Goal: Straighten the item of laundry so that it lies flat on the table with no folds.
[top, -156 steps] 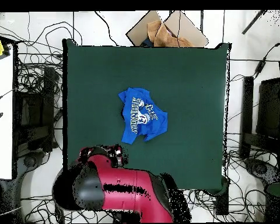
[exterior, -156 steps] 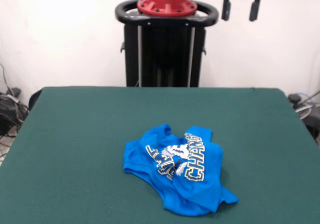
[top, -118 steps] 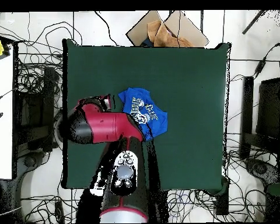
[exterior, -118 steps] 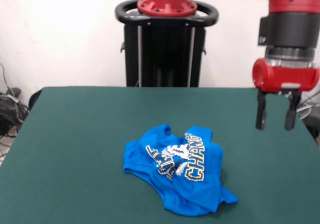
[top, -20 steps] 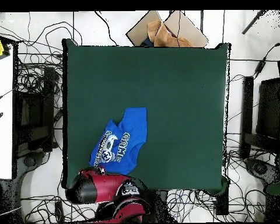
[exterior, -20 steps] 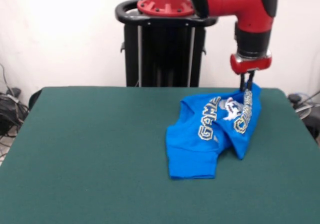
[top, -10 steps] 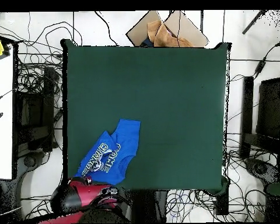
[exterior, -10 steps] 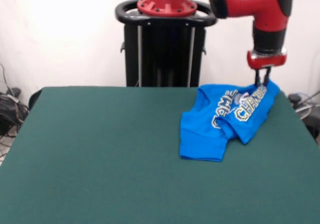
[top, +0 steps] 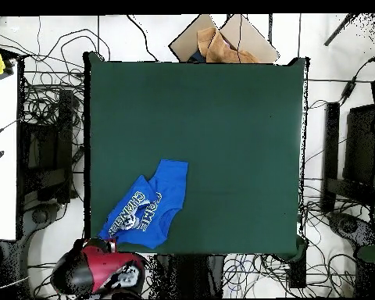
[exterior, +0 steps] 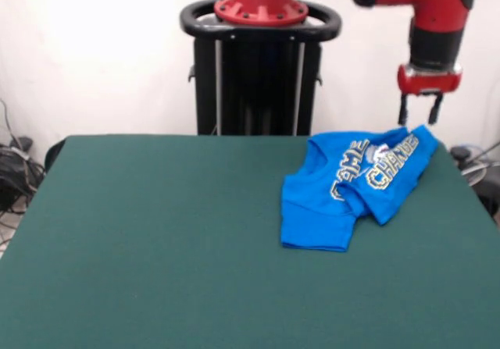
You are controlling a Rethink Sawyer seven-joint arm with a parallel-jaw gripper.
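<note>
Front view had the gripper (exterior: 416, 108) hanging just above the far right corner of the table (exterior: 156, 232), its two dark fingers parted with a clear gap between them and nothing held. Directly beneath those fingers, and not touching them, lay the blue T-shirt (exterior: 353, 185). Its highest, farthest tip sat just below the gripper, and from there the cloth ran away from the tool toward the middle of the green cloth, ending in a squarish flap at the near end. The shirt was still bunched, with one layer folded over another and the lettering on it broken across the creases.

Overhead, the red arm (top: 97, 269) showed at the table's edge, off the corner beside the shirt (top: 148, 207); the gripper itself could not be made out from there. The shirt's corner nearest the arm reached the very edge of the table (top: 222, 109), and the rest stretched diagonally inward from the tool.
</note>
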